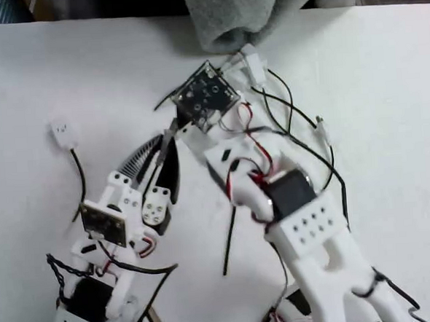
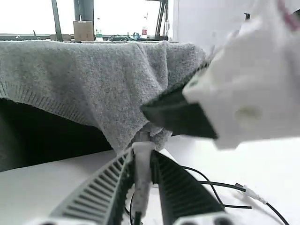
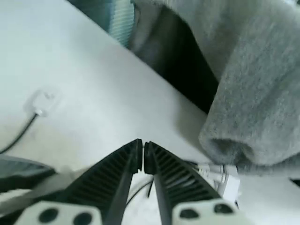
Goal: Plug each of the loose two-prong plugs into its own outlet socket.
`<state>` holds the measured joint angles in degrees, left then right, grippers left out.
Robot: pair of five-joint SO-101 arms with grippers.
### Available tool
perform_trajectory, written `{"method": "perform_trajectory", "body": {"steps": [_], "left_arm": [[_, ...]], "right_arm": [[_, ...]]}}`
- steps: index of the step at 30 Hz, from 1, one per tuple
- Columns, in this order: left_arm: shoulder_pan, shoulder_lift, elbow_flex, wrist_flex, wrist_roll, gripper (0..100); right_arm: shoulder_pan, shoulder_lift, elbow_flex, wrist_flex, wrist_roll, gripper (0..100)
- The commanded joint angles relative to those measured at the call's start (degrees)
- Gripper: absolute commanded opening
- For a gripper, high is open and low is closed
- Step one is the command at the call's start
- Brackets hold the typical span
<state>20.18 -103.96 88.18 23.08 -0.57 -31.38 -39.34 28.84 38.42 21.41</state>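
1. A white outlet socket (image 1: 62, 132) lies at the left of the table (image 1: 385, 85). It is probably light and rigid, so grip its body, not its limp black cord (image 1: 77, 169).
2. The left gripper (image 2: 142, 157) pinches a white piece (image 2: 140, 183), possibly a plug.
3. The right gripper (image 3: 143, 157) has its jaws pressed together with nothing between them.
4. A white socket block (image 1: 253, 67) sits beside the grey cloth (image 1: 242, 13); I cannot tell if anything is plugged in.

That big white blur crowding the left wrist camera is the right arm (image 2: 253, 89), cut off at the frame's edge. A white piece (image 2: 140, 183) is pinched in the left end effector (image 2: 143, 157). Prongs or none, I cannot tell; its lower end drops out of frame. The grey cloth (image 1: 242, 13) runs off the high view's top. A white connector (image 3: 225, 180) peeks out, half behind a finger (image 3: 178, 178) of the right end effector (image 3: 143, 151).
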Motion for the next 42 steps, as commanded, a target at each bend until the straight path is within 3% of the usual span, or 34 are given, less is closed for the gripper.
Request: {"method": "perform_trajectory", "body": {"steps": [1,4,8,23,30,37,42], "left_arm": [[0.66,-0.66,-0.44,-1.32,0.44,2],[0.57,-0.66,-0.44,-1.32,0.44,2],[0.4,-0.66,-0.44,-1.32,0.44,2],[0.31,-0.66,-0.44,-1.32,0.44,2],[0.31,-0.66,-0.53,-1.32,0.44,2],[0.31,-0.66,-0.53,-1.32,0.44,2],[0.31,-0.66,-0.53,-1.32,0.44,2]], "right_arm": [[-6.99,-5.05,-5.71,4.26,0.35,1.9],[-11.12,-4.97,-5.54,4.7,0.44,1.9],[-11.3,-0.75,-5.01,2.77,0.53,1.9],[4.53,7.08,-4.92,0.84,0.62,1.9],[3.38,4.35,-6.77,3.47,0.88,1.9],[-6.55,0.92,-7.12,3.21,0.88,1.9],[-3.12,8.57,-6.51,1.63,0.44,1.9]]}}
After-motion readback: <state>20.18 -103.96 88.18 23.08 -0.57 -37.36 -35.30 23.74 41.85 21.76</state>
